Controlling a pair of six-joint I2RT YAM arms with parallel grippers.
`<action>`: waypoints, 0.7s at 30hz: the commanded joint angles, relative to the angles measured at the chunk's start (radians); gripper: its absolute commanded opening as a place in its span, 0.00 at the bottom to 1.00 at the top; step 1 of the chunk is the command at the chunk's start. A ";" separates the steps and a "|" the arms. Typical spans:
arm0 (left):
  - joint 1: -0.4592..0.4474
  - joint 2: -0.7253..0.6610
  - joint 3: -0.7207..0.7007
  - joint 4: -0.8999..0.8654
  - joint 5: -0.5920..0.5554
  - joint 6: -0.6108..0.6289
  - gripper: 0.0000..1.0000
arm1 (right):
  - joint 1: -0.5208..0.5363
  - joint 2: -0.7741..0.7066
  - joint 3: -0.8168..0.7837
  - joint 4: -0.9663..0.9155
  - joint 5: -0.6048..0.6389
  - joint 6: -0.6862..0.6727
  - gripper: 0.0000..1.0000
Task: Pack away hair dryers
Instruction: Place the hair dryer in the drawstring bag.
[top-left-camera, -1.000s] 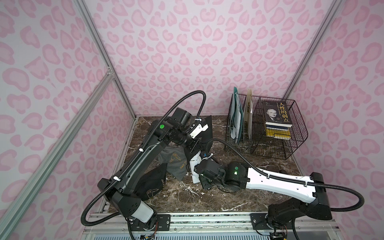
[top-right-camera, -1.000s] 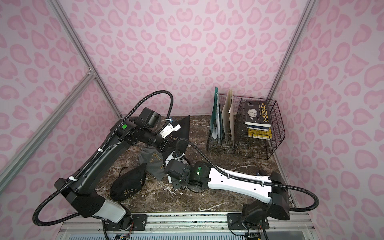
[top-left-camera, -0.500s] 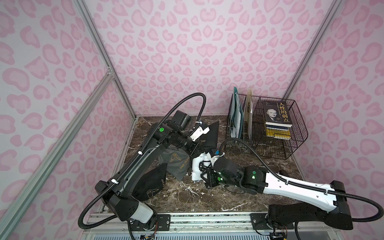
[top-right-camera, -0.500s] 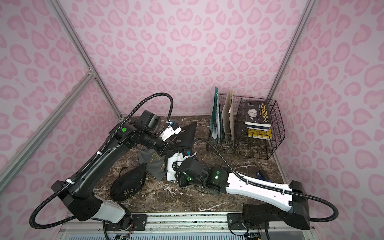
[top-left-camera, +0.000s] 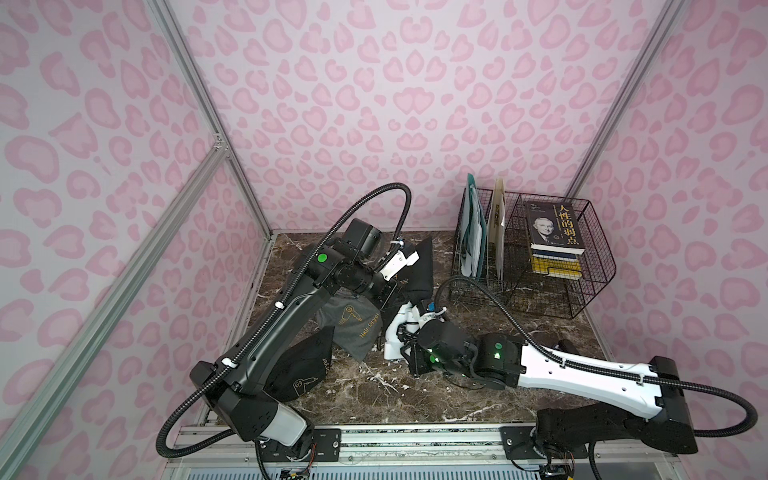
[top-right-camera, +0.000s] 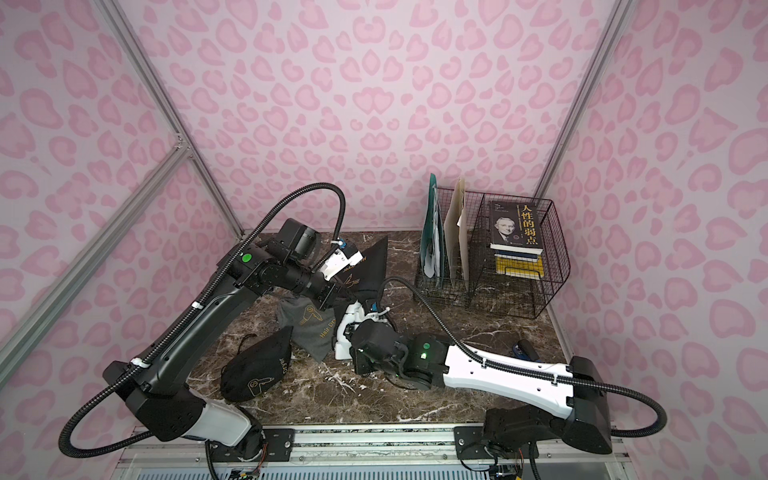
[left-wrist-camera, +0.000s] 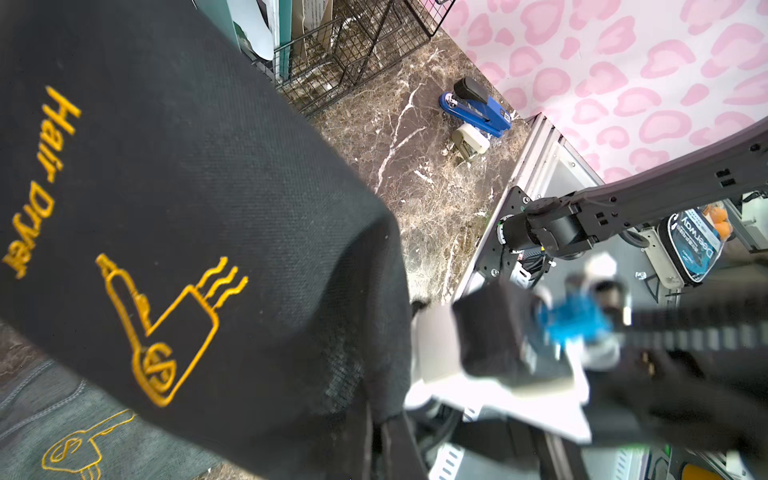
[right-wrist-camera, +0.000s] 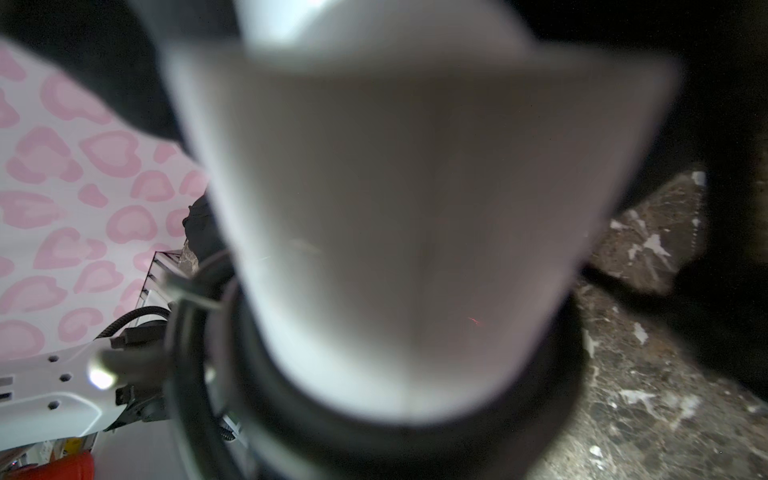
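My left gripper (top-left-camera: 388, 293) is clamped tight on the black pouch (top-left-camera: 419, 270). My right gripper (top-left-camera: 406, 332) grips the white hair dryer (top-left-camera: 392, 337) mid-table, beside the grey pouch (top-left-camera: 353, 328). The left wrist view shows a blue stapler (left-wrist-camera: 478, 108) near the table (top-left-camera: 457, 399) edge, with a small cream-white thing right beside it.

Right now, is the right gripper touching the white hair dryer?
Touching. The right wrist view shows the white hair dryer wedged between the dark jaws; in a top view the right gripper is closed around it.

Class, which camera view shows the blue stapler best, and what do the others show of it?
The left wrist view: the blue stapler is whole and sharp there. In a top view only a small part shows beyond the right arm. The right wrist view does not show it.
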 joint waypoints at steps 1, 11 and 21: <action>0.000 0.007 0.018 0.014 0.004 0.005 0.02 | 0.023 0.070 0.066 -0.040 0.035 -0.043 0.00; 0.000 -0.022 -0.027 0.031 0.033 -0.007 0.02 | 0.012 0.037 -0.035 0.160 -0.013 0.006 0.00; 0.000 -0.048 -0.062 0.043 0.073 -0.012 0.02 | -0.009 -0.010 -0.086 0.294 -0.078 0.001 0.00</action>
